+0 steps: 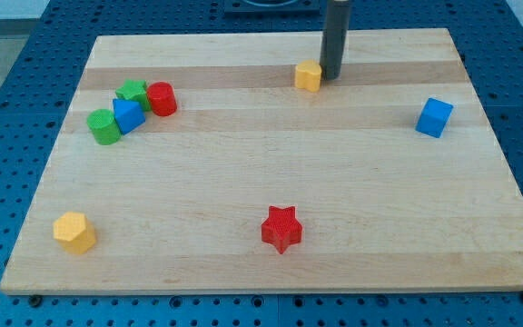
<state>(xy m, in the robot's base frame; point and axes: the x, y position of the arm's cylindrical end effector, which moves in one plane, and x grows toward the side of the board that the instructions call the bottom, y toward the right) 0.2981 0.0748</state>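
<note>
My tip (330, 76) rests on the wooden board (271, 227) near the view's top centre. It stands right beside a small yellow block (308, 76), at that block's right side, touching or nearly touching it. A blue cube (434, 117) lies off to the right. A red star (281, 228) sits toward the view's bottom centre. At the left, a cluster holds a red cylinder (162, 98), a green block (133, 92), a blue block (127, 115) and a green cylinder (103, 126), packed together. A yellow hexagonal block (74, 232) sits at the bottom left.
The board lies on a blue perforated table (7, 118) that shows around all its edges. The dark rod rises out of the view's top.
</note>
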